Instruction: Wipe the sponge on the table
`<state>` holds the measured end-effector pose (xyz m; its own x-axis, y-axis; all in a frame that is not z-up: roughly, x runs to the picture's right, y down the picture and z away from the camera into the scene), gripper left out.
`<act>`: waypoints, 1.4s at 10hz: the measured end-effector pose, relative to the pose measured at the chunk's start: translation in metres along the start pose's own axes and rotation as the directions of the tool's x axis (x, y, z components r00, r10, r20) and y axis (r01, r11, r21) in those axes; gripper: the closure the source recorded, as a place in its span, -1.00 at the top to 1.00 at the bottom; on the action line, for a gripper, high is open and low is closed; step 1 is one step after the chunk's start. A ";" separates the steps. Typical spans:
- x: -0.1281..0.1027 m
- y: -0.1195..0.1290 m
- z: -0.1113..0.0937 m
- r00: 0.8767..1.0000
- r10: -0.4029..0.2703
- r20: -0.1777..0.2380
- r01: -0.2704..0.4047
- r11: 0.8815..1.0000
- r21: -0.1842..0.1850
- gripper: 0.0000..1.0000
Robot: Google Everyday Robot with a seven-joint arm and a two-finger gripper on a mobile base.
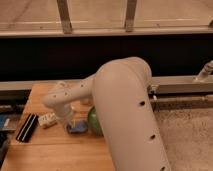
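Lying on the surface (55, 150) near its middle, the sponge (77, 129) shows as a small blue pad flat against the wood. The gripper (71, 123) stands directly over the sponge's left part, pointing down from the bent arm (120, 110). Its fingers are clenched, and by their position they appear to pinch the sponge at its top, though the actual contact is masked by the wrist. Just right of the sponge sits the green bowl (93, 121), close enough that its rim nearly meets the pad. To the left is the white box (47, 119), near but apart, and further left the black bar (27, 128) lies towards the edge. Judgement: a wiping stroke is in hand, the pad being gripped and pressed to the wood rather than carried above it. How much of the wiping is done cannot be read from one moment, as the wood shows no visible mark either way. The next move calls for steady downward pressure and a sideways or forward slide over bare planks. The free lane is narrow, so the stroke should be short or run towards the near edge, away from bowl and box.
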<state>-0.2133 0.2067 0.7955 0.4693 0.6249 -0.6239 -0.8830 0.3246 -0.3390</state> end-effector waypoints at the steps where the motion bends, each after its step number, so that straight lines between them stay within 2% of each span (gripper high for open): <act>1: -0.010 0.007 -0.004 1.000 -0.022 0.010 0.022 1.000 -0.007 -1.00; 4: -0.018 0.032 -0.005 0.994 -0.107 0.021 0.108 0.991 -0.073 -1.00; 6: -0.001 0.057 0.001 0.987 -0.157 0.021 0.159 0.980 -0.117 -1.00; 8: 0.026 0.073 0.009 0.984 -0.178 0.013 0.178 0.973 -0.149 -1.00; 10: 0.051 0.068 0.018 0.987 -0.160 -0.001 0.158 0.974 -0.163 -1.00; 11: 0.064 0.055 0.020 0.992 -0.125 -0.010 0.122 0.979 -0.160 -1.00; 12: 0.068 0.044 0.021 0.995 -0.095 -0.015 0.092 0.984 -0.155 -1.00; 14: 0.062 0.020 0.019 0.999 -0.041 -0.011 0.039 0.989 -0.141 -1.00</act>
<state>-0.2019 0.2649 0.7633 0.5050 0.6035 -0.6171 -0.8539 0.2453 -0.4589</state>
